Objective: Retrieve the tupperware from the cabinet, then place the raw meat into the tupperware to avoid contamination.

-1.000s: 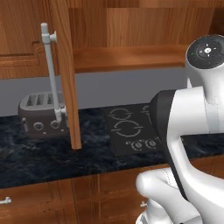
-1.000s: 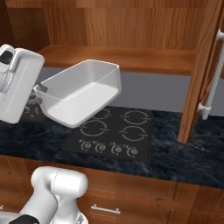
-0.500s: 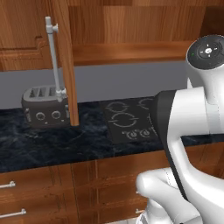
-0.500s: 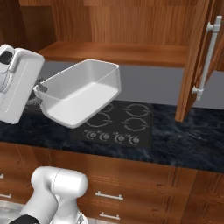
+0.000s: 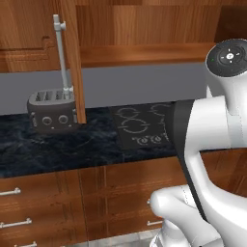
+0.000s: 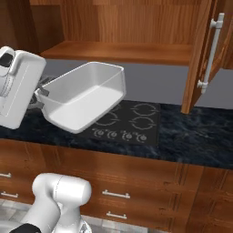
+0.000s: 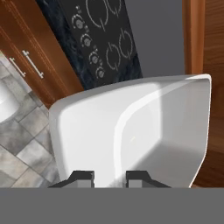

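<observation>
Tupperware, a white rectangular deep plastic tub, hangs tilted in the air in front of the black four-ring stovetop in the right base view, below the open reddish-brown wooden cabinet. From the left base view, the dark grey toaster sits left of that stovetop on the dark counter. Through the hand view, the gripper pinches the tub's near wall, jaws narrow. Best to level the tub and lower it slowly onto the counter beside the stovetop.
</observation>
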